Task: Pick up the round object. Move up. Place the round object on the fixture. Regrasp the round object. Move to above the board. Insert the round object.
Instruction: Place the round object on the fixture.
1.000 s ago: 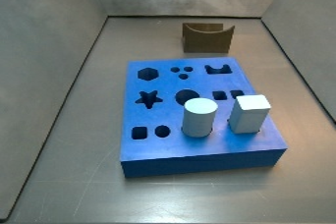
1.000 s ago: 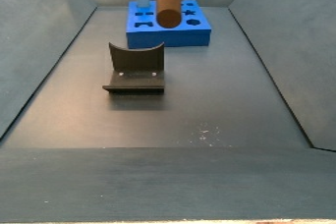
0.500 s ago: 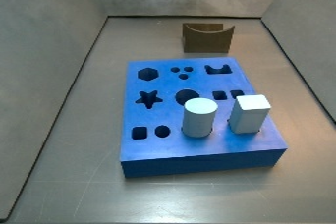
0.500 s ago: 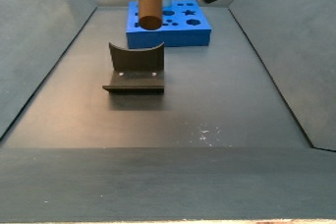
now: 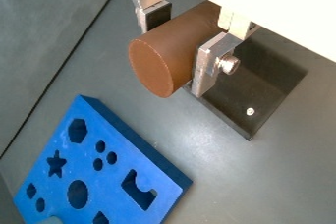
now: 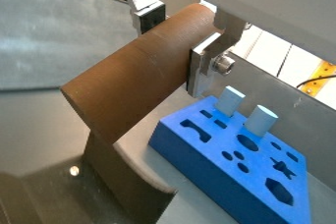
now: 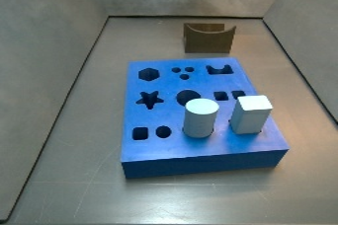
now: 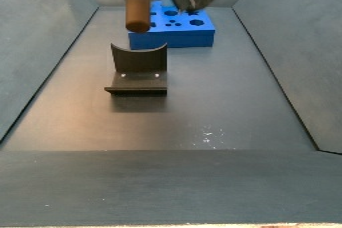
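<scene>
Gripper | clamped on round object, both fingers touching it | high above floor, over fixture | board well apart

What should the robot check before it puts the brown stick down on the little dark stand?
1. Tool gripping the round object: ok, fingers clamp it on both sides in both wrist views.
2. Object lifted off the floor: ok, high in a side view.
3. Fixture notch free: ok, nothing in it.
4. Object lined up over the notch: cannot tell.
5. Board out of the way: ok, apart from the fixture.
</scene>
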